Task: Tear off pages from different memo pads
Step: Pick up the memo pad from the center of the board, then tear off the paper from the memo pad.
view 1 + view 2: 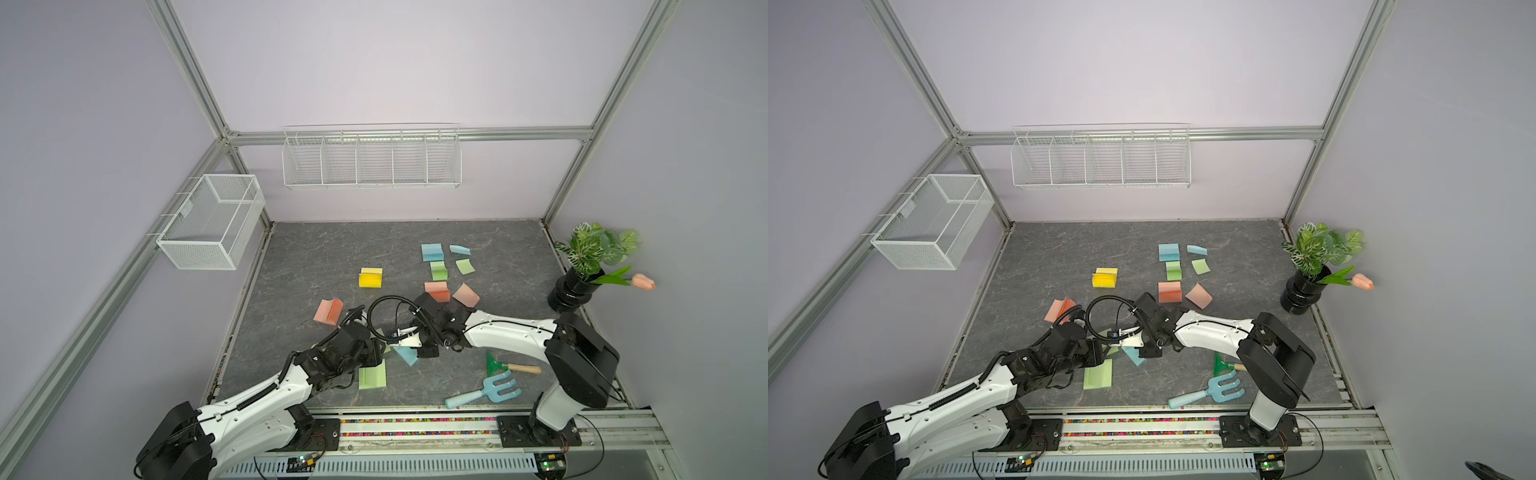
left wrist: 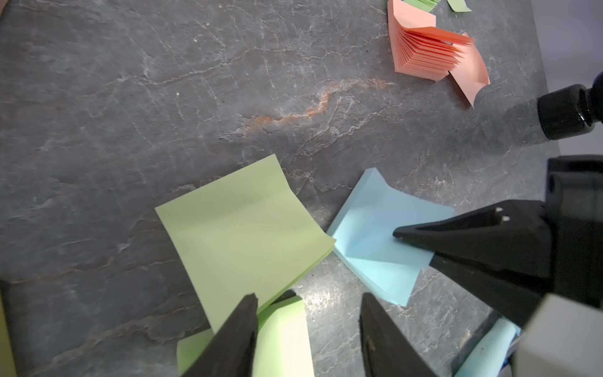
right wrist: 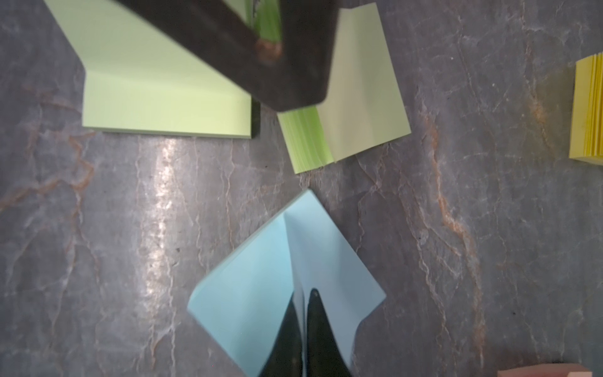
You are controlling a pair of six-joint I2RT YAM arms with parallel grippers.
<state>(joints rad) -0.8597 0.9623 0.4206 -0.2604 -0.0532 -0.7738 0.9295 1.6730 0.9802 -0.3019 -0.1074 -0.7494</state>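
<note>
My right gripper is shut on the lifted top page of a light blue memo pad that lies on the table near the front middle. My left gripper stands open just beside it, over two light green pads; one of its fingers lies across the edge of a green pad and nothing sits between the jaws. Further back lie yellow, salmon, blue and green pads, with loose blue, green and salmon pages beside them.
A blue toy garden fork and a green trowel with a wooden handle lie at the front right. A black vase with a plant stands at the right edge. White wire baskets hang on the walls.
</note>
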